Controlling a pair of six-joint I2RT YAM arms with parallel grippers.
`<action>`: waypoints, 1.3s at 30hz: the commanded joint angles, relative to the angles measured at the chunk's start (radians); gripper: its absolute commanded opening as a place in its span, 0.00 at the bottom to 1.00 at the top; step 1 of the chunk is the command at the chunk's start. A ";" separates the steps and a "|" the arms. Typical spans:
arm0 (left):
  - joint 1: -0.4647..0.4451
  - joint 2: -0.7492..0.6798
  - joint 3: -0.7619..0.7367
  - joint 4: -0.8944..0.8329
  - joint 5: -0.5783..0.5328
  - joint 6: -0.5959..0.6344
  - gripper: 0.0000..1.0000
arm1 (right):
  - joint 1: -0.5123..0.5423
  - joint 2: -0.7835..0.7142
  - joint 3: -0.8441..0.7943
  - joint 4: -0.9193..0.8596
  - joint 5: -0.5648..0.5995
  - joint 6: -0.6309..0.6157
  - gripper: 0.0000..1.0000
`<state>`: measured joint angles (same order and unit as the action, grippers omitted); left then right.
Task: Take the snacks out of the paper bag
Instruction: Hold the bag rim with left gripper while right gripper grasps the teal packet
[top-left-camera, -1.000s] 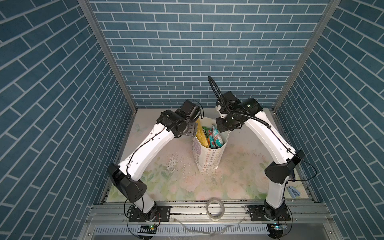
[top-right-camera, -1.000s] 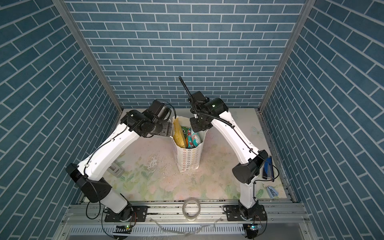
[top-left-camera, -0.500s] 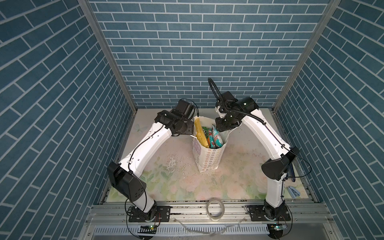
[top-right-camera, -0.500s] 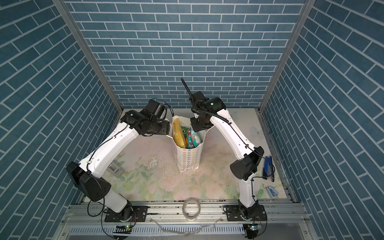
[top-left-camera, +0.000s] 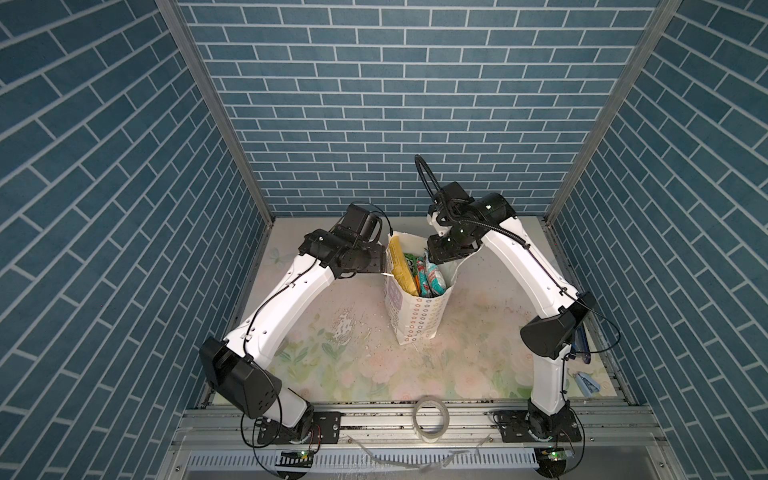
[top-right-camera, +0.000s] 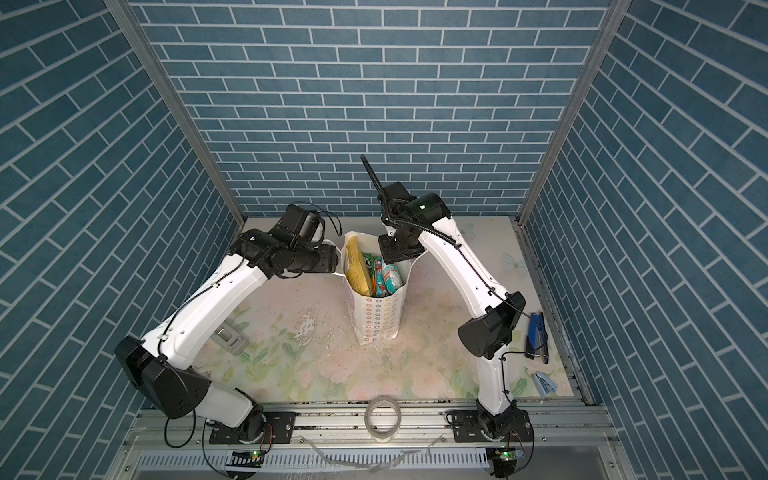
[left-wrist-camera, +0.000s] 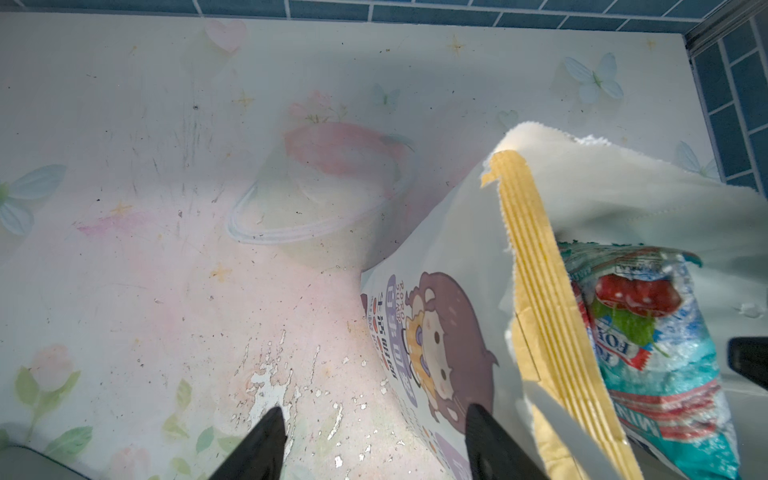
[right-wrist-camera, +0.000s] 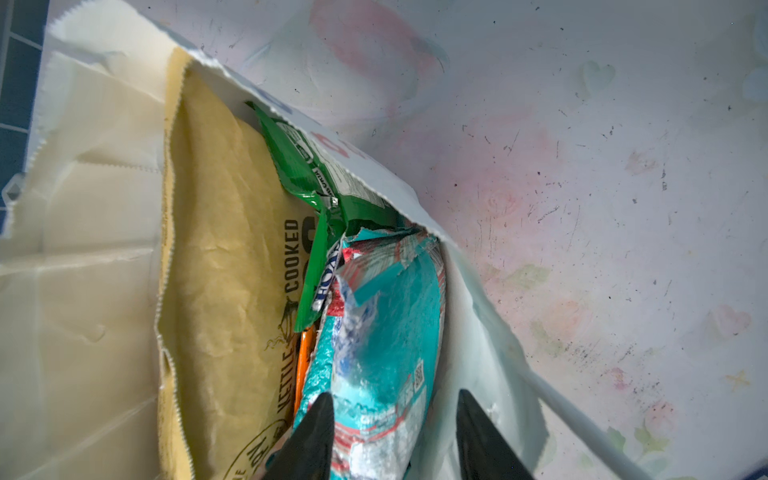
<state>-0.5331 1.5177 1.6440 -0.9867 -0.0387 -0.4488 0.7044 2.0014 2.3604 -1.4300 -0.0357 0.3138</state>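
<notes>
The white paper bag (top-left-camera: 419, 316) (top-right-camera: 378, 316) stands upright mid-table with its mouth open. Snacks stand inside it: a yellow chips bag (top-left-camera: 399, 266) (right-wrist-camera: 224, 249), a green packet (right-wrist-camera: 316, 166), an orange one (right-wrist-camera: 303, 361) and a teal packet (top-right-camera: 388, 278) (right-wrist-camera: 386, 311). My right gripper (right-wrist-camera: 397, 432) (top-left-camera: 434, 266) is in the bag's mouth, open, with its fingers either side of the teal packet's top. Outside the bag's left wall, my left gripper (left-wrist-camera: 376, 436) (top-left-camera: 383, 266) is open beside the cartoon face (left-wrist-camera: 440, 332) and holds nothing.
A clear tape roll (top-left-camera: 431, 419) lies on the front rail. A dark blue stapler-like object (top-right-camera: 536, 336) and a small blue item (top-right-camera: 544, 384) lie at the right edge behind the right arm. A grey object (top-right-camera: 230, 338) lies under the left arm.
The right gripper has sunk a little further into the bag's mouth and its elbow has swung inward. The left wrist has shifted slightly beside the bag. The bag has stayed put.
</notes>
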 joint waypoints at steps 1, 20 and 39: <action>0.006 -0.012 -0.007 0.024 0.020 0.001 0.70 | 0.009 0.042 0.037 -0.039 0.007 -0.013 0.49; 0.022 -0.040 0.000 0.019 0.028 0.025 0.72 | 0.038 0.125 0.093 -0.084 0.108 -0.015 0.16; 0.030 -0.064 0.040 0.004 0.051 0.048 0.75 | 0.044 0.007 0.149 0.036 0.025 -0.033 0.00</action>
<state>-0.5098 1.4769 1.6527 -0.9741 0.0029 -0.4126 0.7433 2.0926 2.4817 -1.4612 0.0177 0.3058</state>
